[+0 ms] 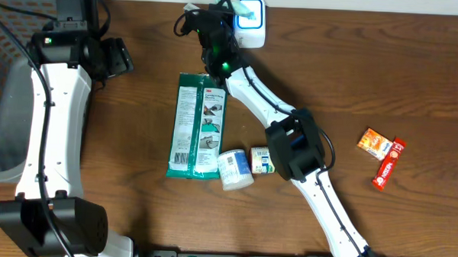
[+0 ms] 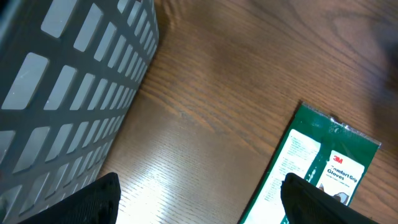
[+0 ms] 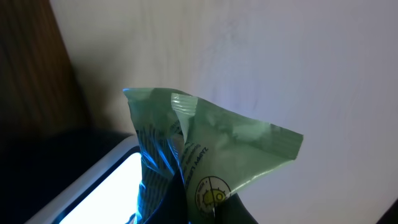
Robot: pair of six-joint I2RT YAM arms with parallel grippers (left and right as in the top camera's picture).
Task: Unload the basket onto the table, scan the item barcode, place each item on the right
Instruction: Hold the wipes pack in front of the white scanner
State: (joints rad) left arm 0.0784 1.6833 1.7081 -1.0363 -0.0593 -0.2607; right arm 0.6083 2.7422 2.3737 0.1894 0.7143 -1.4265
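Pinching the green packet [image 3: 211,143] over the scanner [image 1: 252,26], the right gripper [image 1: 219,15] could crumple it and hide the barcode. The left gripper [image 2: 199,202] hangs wide, empty.

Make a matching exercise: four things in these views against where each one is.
Things:
1. 3M gloves pack
2. pale green pouch
3. red snack bar
4. grey basket

Places:
A. in the right claw, over the lit scanner
B. far right of the table
C. at the left edge
D. lying flat near the middle

Pairs: 1-D, 2-A, 3-B, 4-C
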